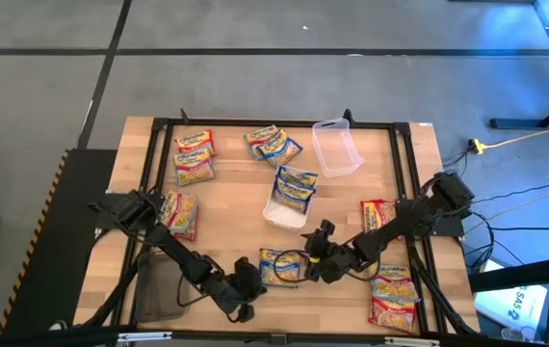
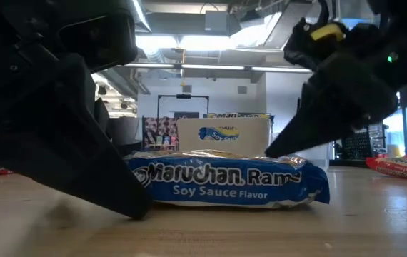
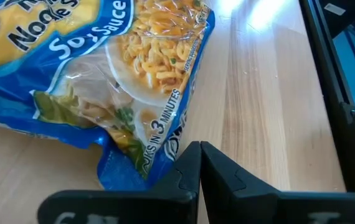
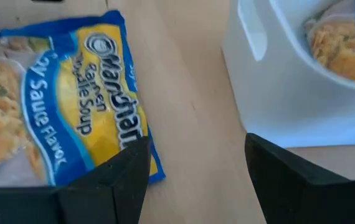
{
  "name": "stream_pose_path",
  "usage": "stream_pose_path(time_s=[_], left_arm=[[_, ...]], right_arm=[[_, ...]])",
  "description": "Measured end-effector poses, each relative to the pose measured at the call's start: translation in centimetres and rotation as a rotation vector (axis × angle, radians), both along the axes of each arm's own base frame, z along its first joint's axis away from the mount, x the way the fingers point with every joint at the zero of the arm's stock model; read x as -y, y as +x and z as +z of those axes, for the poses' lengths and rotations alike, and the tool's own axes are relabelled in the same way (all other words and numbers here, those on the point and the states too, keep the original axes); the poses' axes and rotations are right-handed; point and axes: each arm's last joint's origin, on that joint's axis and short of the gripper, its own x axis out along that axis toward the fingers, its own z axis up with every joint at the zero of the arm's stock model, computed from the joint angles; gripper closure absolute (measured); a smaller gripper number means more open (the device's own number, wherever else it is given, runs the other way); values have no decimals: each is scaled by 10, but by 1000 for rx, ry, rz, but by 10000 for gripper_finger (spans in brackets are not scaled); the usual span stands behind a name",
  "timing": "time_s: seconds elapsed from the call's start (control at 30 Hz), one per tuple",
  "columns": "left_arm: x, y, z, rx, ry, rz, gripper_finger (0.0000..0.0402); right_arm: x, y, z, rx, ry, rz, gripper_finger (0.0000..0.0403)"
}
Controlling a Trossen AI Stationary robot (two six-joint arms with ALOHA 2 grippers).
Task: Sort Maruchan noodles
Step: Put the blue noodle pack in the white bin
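Observation:
A blue-bordered Maruchan soy sauce packet (image 1: 281, 267) lies flat on the wooden table near its front edge. My left gripper (image 3: 200, 152) is shut, low at the packet's left end, with its tips by the table top (image 2: 138, 208). My right gripper (image 4: 196, 155) is open and slants down at the packet's right end (image 2: 310, 182). One of its fingers stands over a corner of the packet and the other over bare wood. More packets lie about: orange ones (image 1: 194, 156) at the far left, blue ones (image 1: 273, 145) at the far middle, red ones (image 1: 393, 294) at the near right. My left gripper's shut fingertips (image 3: 190, 158) stand right beside the packet's edge near a corner (image 3: 165, 155), slanting down from the table's left. I cannot tell whether they touch it. My right gripper has one finger (image 4: 124, 168) over the packet's corner (image 4: 156, 168). Whether it touches cannot be told.
A white tray (image 1: 276, 214) holding two blue packets (image 1: 296, 186) stands just beyond the right gripper, and its wall fills part of the right wrist view. A clear plastic tub (image 1: 337, 146) stands at the far middle-right. Bare wood lies between the tray and the front packet.

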Motion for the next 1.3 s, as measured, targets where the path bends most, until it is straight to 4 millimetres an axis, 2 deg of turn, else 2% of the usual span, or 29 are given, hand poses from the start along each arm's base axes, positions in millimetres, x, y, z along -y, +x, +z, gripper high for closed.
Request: stream_pose_path(time_s=[0.13,0.23,0.4,0.57,0.73,0.83,0.9,1.03,1.3], left_arm=[[0,-1,-1,-4,-2,12,398],[-1,-2,-2,-15,-7,33,398],[-1,-2,-2,-27,-15,35,398],[-3,-6,-1,-56,11,63,398],[0,-10,5,-42,49,49,398],[6,-14,7,-53,27,-6,398],[11,-18,10,-55,16,-51,398],[22,-26,12,-40,7,-101,398],[23,-25,11,-17,56,-120,398]], right_arm=[[-5,5,-16,0,50,27,169],[-11,8,-18,-4,117,80,169],[-30,3,-10,-32,193,181,169],[-49,-1,8,-70,351,259,169],[-46,-8,24,-116,498,179,169],[-44,-8,36,-71,588,106,169],[-44,-7,37,-54,636,54,169],[-43,-5,28,-64,711,-37,169],[-40,9,5,-57,786,-90,169]])
